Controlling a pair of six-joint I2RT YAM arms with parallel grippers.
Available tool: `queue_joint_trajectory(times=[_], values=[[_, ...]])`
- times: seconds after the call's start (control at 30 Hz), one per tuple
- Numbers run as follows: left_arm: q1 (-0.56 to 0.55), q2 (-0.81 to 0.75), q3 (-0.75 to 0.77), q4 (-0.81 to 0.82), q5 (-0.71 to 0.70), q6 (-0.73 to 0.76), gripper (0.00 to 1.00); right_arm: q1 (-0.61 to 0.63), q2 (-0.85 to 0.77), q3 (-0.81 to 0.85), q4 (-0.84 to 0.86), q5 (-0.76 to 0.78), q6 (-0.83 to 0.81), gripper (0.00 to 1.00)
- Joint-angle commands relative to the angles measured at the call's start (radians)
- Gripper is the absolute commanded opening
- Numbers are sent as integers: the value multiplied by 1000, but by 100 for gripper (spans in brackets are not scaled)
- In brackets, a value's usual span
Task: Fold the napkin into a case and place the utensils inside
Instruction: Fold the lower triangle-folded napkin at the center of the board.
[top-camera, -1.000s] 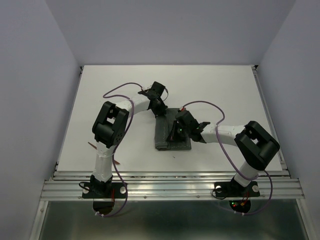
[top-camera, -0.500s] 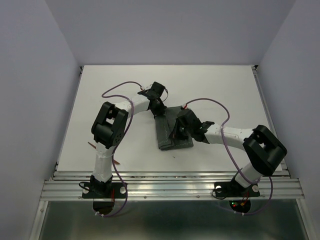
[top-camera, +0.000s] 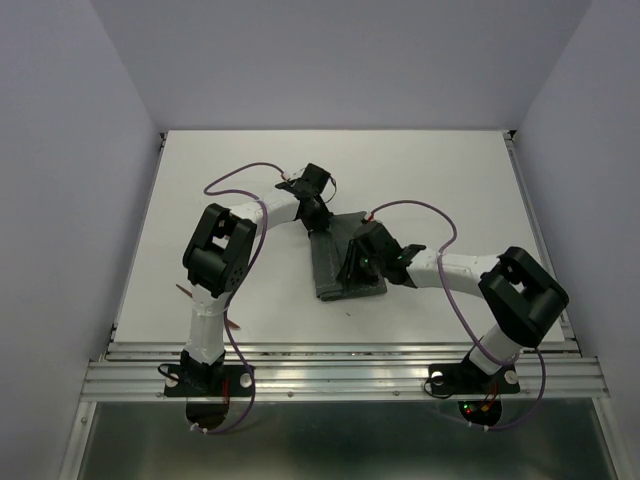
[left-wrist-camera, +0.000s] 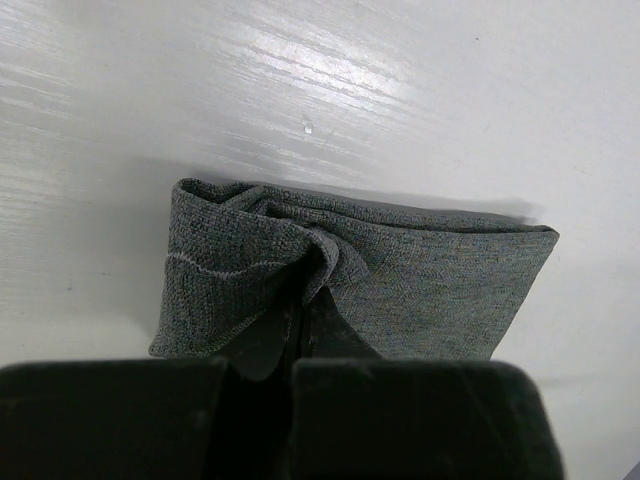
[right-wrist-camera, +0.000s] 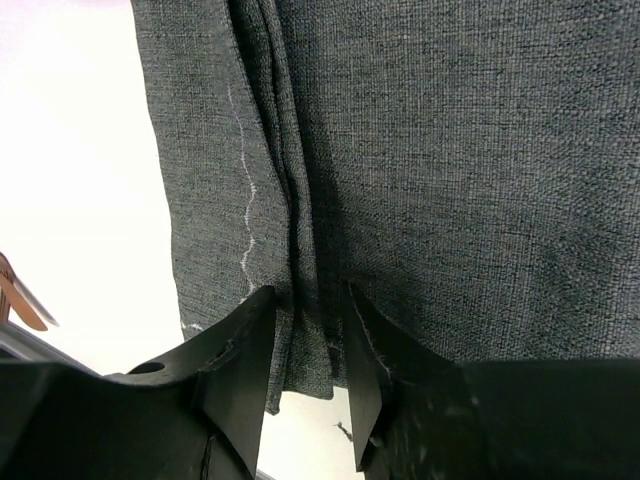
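Observation:
The grey-green napkin (top-camera: 346, 268) lies folded into a narrow rectangle mid-table, slightly askew. My left gripper (top-camera: 318, 217) is at its far end, shut on a bunched fold of the napkin (left-wrist-camera: 430, 280), which puckers around the fingertips (left-wrist-camera: 325, 315). My right gripper (top-camera: 356, 266) hovers low over the napkin (right-wrist-camera: 450, 150), jaws apart, with the layered hem edge lying loose between the fingers (right-wrist-camera: 240, 350). Thin copper-brown utensils (top-camera: 182, 292) peek out beside the left arm's lower link, mostly hidden; one tip (right-wrist-camera: 18, 302) shows in the right wrist view.
The white table (top-camera: 450, 180) ends in a metal rail (top-camera: 340, 350) at the near edge. Purple cables (top-camera: 240, 178) loop above both arms. Lilac walls enclose the left, back and right sides.
The right gripper's jaws have parted, letting go of the napkin's edge. The napkin's near end swung slightly right and the right arm shifted with it. The left gripper stayed clamped.

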Motion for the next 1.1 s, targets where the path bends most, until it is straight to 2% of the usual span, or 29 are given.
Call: queue_joint_trajectory(times=[0.0,0.13,0.17,0.6,0.87,1.07], values=[[-6,-40,-27,-24,-13,12,0,-3,-42,-19,40,-2,19,39],[-6,-37,-29,-22,-11,12,0,-3,-89,-36,66,-2,33,42],[-6,-35,-27,-22,-13,11,0,-3,-94,-35,66,-41,33,42],[-8,-32,-27,-24,-10,9,0,-3,-76,-73,140,-130,68,45],[-11,-31,-29,-22,-10,6,0,-3,-53,-81,158,-157,69,46],[-11,-31,-27,-22,-8,5,0,-3,-19,-74,187,-190,63,41]])
